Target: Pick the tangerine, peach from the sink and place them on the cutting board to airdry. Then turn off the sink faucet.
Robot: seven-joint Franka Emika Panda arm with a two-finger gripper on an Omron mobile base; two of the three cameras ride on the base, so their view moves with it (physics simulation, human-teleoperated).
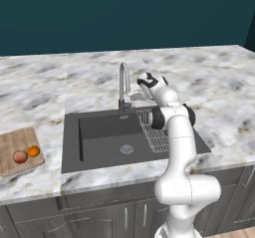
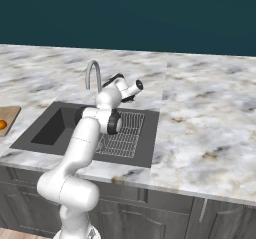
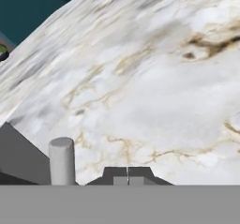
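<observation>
Two fruits lie on one cutting board: one peach and one tangerine, just beside each other near the board's front right corner, the peach to the left. The board sits flat on the marble worktop left of the sink, its long axis running roughly from front to back with a slight skew; both fruits are round and show no clear direction. The one sink is a dark basin with a round drain and a wire rack at its right side. A single sink faucet stands upright behind the basin, its arched spout curving forward over it; no stream of water can be seen. The white arm rises from the front of the cabinets, bends over the rack, and reaches toward the back edge of the sink, its wrist turned left toward the faucet. The gripper sits just right of the faucet's stem, with its fingertips pressed together and holding nothing; whether it touches the faucet cannot be told.
</observation>
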